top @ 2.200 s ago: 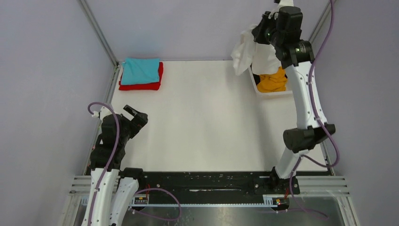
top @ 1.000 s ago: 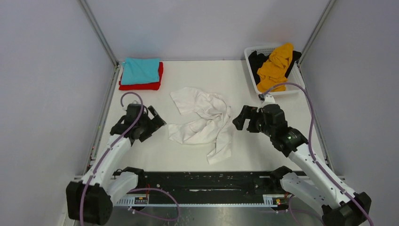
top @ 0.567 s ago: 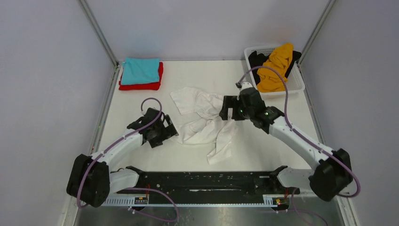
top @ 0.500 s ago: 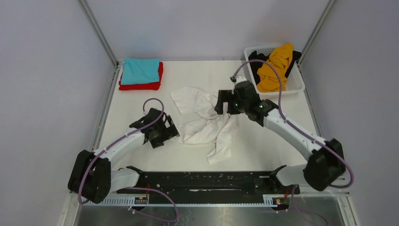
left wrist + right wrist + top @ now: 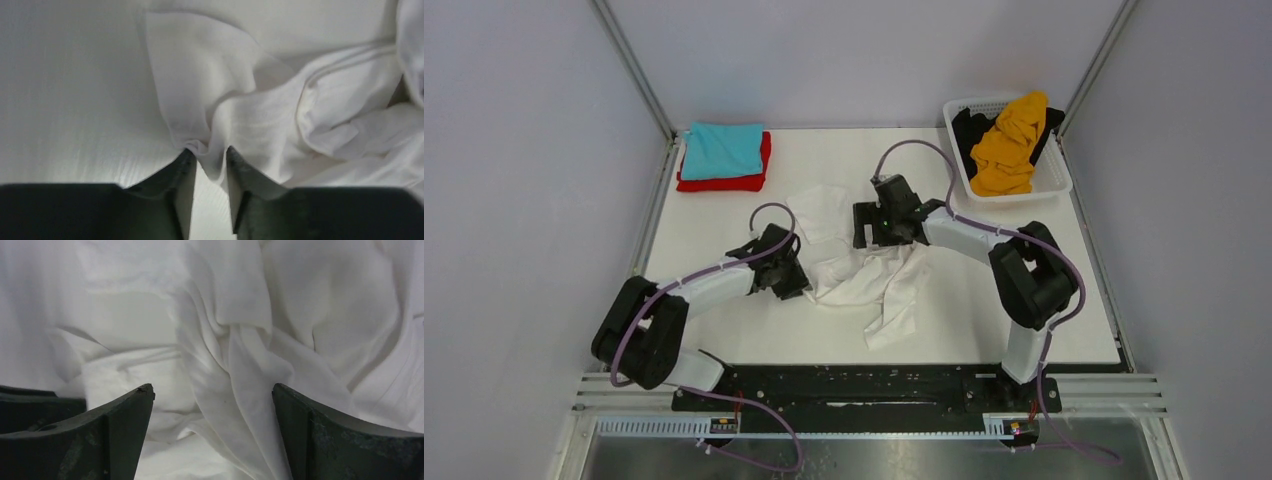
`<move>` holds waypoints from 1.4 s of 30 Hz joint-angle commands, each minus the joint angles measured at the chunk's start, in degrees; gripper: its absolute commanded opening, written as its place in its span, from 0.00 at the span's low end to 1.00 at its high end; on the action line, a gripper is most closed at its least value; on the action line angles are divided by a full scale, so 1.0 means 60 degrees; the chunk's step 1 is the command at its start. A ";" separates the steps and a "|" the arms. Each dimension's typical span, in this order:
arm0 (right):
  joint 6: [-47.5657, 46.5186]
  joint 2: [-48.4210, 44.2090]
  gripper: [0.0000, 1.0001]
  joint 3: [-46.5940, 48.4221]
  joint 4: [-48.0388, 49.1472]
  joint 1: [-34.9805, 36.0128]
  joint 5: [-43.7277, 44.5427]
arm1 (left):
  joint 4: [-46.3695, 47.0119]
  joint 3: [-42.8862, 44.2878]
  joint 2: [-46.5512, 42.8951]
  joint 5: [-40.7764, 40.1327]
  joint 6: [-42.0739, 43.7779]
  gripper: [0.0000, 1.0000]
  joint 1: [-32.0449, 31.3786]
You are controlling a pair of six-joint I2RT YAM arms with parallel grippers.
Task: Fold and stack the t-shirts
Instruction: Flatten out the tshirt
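Centrally, the white t-shirt (image 5: 864, 280) lies crumpled on the table (image 5: 824, 160); the left tool (image 5: 209, 152), at its nine o'clock edge, apparently pinches a fold, while the right tool (image 5: 212, 387), at twelve o'clock, gapes wide over it.

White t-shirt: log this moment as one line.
white t-shirt: crumpled, unfolded | left end effector: closed on a fold of it | right end effector: open over it | folding: not started
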 commanded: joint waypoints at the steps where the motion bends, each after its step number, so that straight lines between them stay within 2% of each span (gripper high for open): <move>1: 0.0685 -0.1045 0.96 -0.2025 0.0877 0.0047 0.0014 | 0.0024 0.0543 0.0611 -0.0800 -0.0120 0.21 -0.0030; 3: 0.1259 -0.1672 0.95 -0.3314 0.1437 0.0093 -0.0279 | -0.0125 0.0863 0.0760 -0.1197 -0.0089 0.02 -0.0031; 4: 0.1523 -0.2024 0.94 -0.3907 0.1739 0.0154 -0.0392 | -0.0282 0.1041 0.0819 -0.1387 -0.0078 0.00 -0.0027; 7: 0.2310 -0.3236 0.94 -0.5406 0.2088 0.0681 -0.0432 | -0.0564 0.1558 0.0878 -0.1894 0.0168 0.00 -0.0026; 10: 0.2826 -0.4309 0.94 -0.6209 0.2232 0.1675 -0.0508 | -0.0830 0.1824 0.0777 -0.2468 0.0361 0.00 -0.0018; 12: 0.2854 -0.4894 0.94 -0.6160 0.1767 0.2041 -0.0224 | -0.1046 0.1886 0.0640 -0.2668 0.0503 0.00 -0.0012; 16: 0.1956 -0.5451 0.99 -0.4584 -0.0065 0.2059 0.2774 | -0.1249 0.1494 0.0174 -0.2721 0.0512 0.00 -0.0012; 19: 0.1106 -0.4554 0.99 -0.2941 -0.0774 0.2059 0.3825 | -0.1252 0.0972 -0.0107 -0.2535 0.0378 0.00 -0.0011; 25: 0.0317 -0.1126 0.99 0.1140 -0.1972 0.2057 0.4504 | -0.1245 0.0338 -0.0553 -0.2284 0.0189 0.00 -0.0026; 31: -0.0185 0.2289 0.90 0.4724 -0.2832 0.1988 0.4185 | -0.1231 -0.0009 -0.1102 -0.2208 0.0080 0.00 -0.0026; 36: -0.0292 0.4263 0.89 0.7411 -0.4133 0.1892 0.4377 | -0.0855 -0.0516 -0.1434 -0.1845 -0.0100 0.00 -0.0025; 39: -0.0200 0.5039 0.89 0.8229 -0.4840 0.1831 0.4472 | -0.0869 -0.0687 -0.1660 -0.1885 -0.0107 0.00 -0.0026; 42: 0.0099 0.5267 0.89 0.8013 -0.4858 0.1749 0.4468 | -0.0888 -0.0751 -0.1885 -0.1912 -0.0130 0.00 -0.0026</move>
